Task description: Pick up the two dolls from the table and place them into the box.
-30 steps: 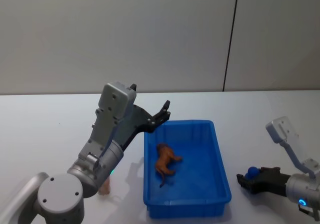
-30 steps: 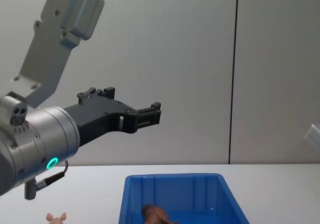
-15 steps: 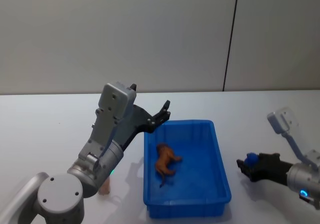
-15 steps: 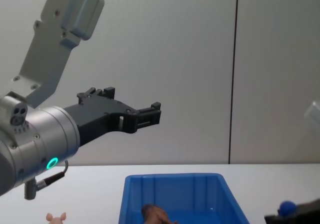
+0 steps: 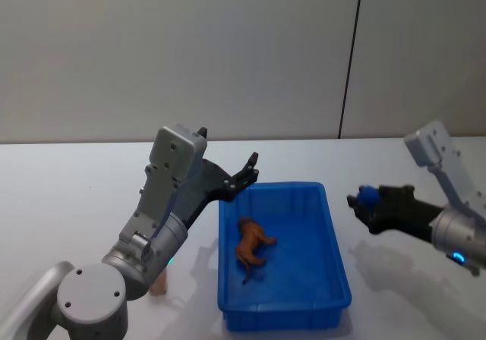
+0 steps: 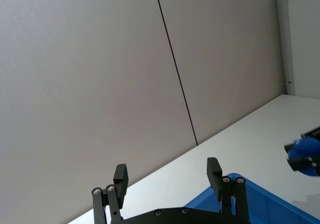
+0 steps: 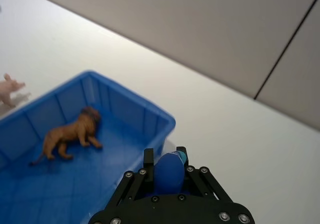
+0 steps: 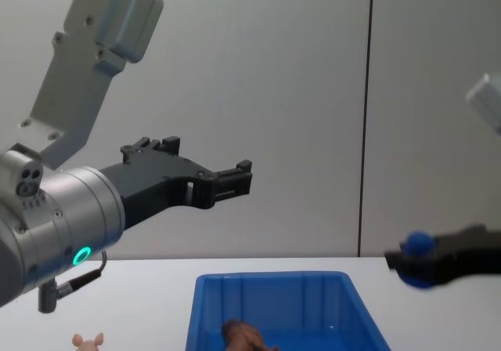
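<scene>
Down on the floor of the box [image 5: 285, 307], toward its left wall: the brown doll [image 5: 253, 249], lying on its side with head toward the far end. Outside the box, on the table [image 5: 61, 203] near the box's near-left corner and apart from it: the pink doll [image 8: 88, 341], partly hidden behind the left arm in the head view and standing clear of the box wall in the right wrist view.

Above the box's far-left corner, well off the table: the left pincer [image 6: 167, 170], fingers spread wide with nothing between them, pointing out toward the grey wall [image 5: 228, 51].

To the right of the box, lifted off the table and level with the box's far half in the head view: the right pincer [image 5: 367, 198], clenched around a small blue object [image 7: 169, 171]. Rounded, that object, and sitting just short of the fingertips. Not touching the box or either doll.
</scene>
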Available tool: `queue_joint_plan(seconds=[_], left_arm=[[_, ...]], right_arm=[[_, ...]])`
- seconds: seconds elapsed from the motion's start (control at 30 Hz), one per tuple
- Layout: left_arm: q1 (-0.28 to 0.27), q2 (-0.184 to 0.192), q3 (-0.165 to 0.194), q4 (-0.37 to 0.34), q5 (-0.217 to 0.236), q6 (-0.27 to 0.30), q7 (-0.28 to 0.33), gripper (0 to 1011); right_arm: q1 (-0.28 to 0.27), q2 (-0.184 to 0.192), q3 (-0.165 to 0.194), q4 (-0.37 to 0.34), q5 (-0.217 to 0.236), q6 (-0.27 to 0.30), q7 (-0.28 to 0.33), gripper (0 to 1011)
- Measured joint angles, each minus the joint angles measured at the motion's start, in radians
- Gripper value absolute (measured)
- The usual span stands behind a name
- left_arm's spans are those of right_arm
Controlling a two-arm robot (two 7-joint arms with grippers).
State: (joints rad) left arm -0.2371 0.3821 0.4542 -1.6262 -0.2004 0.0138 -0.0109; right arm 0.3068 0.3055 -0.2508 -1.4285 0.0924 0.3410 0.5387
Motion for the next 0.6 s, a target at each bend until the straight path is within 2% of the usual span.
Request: queue_joint_plan(seconds=[0.3, 0.6], left_arm=[[0.000, 0.000, 0.000, 0.000, 0.000, 0.000, 0.000, 1001], [0.000, 0.000, 0.000, 0.000, 0.000, 0.000, 0.000, 1001]], right_arm=[[0.068, -0.018, -0.004, -0.009, -0.006, -0.094, 0.077, 217], [0.134, -0.043, -0.015, 0.022, 0.012, -0.128, 0.172, 159]])
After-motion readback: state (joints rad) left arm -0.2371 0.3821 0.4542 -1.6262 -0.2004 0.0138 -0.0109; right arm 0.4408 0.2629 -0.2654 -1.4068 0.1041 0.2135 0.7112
